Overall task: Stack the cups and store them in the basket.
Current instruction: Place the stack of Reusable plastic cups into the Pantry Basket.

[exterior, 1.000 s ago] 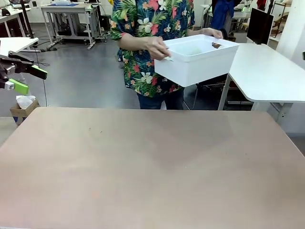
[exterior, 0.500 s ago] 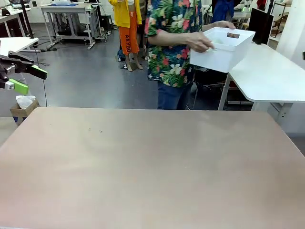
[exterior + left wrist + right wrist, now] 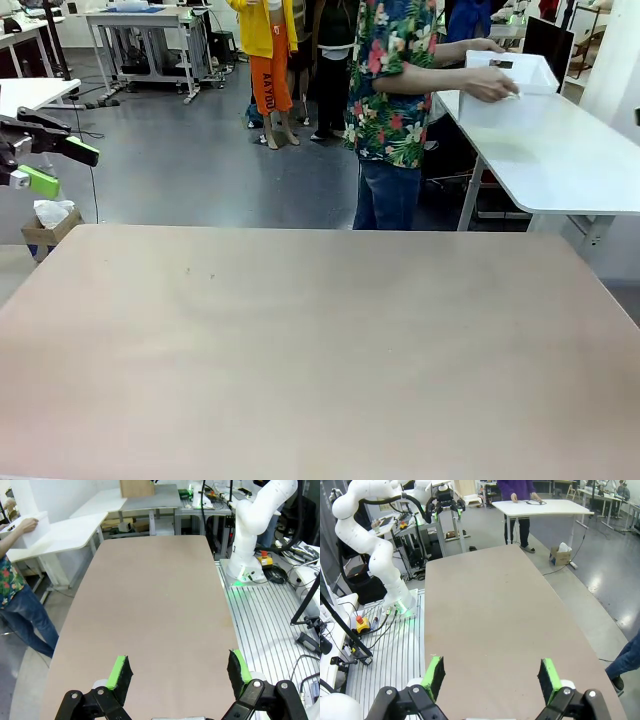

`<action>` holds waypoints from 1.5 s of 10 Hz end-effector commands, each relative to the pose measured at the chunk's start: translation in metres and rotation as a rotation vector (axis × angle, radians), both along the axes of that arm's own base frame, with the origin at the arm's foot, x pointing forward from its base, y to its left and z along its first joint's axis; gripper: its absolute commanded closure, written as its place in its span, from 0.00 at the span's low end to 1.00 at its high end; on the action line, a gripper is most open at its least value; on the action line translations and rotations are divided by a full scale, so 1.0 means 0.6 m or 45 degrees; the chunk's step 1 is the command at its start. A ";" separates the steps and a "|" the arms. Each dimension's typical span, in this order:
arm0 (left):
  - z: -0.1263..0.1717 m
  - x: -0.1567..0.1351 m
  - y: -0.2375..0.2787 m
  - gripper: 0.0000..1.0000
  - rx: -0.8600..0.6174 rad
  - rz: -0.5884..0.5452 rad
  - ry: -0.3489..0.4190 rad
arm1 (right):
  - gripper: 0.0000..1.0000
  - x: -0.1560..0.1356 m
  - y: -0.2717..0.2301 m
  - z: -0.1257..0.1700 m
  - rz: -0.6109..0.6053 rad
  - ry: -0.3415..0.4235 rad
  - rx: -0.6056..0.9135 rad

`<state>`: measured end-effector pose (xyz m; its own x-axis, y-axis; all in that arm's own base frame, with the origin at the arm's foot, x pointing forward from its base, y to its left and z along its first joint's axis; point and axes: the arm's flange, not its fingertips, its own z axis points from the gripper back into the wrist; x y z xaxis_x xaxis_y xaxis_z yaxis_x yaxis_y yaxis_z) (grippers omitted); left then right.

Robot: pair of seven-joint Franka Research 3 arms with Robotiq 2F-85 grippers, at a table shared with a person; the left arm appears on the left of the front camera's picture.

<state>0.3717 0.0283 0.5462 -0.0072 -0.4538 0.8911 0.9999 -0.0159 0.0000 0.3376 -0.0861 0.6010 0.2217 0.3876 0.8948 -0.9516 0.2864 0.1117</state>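
We see the person past the far edge of our table, turned toward a white side table on the right. Both of their hands are on the basket, which sits at the near end of that side table, well apart from us. One hand grips its near rim. We cannot tell from here what the basket holds.

Our left end effector hangs at the left edge of the front view, off the table's left side, its green-padded fingers spread wide with nothing between them. From the left wrist, our left fingers stand apart over bare tabletop, with the basket small at the upper left.

Our right end effector is likewise spread wide and holds nothing, above bare tabletop
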 end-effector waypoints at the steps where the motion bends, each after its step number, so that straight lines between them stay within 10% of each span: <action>1: 0.005 -0.001 0.002 0.00 0.006 -0.011 0.006 | 0.00 0.000 0.000 0.004 0.008 -0.019 0.019; 15: 0.005 -0.001 0.002 0.00 0.006 -0.011 0.006 | 0.00 0.000 0.000 0.004 0.008 -0.019 0.019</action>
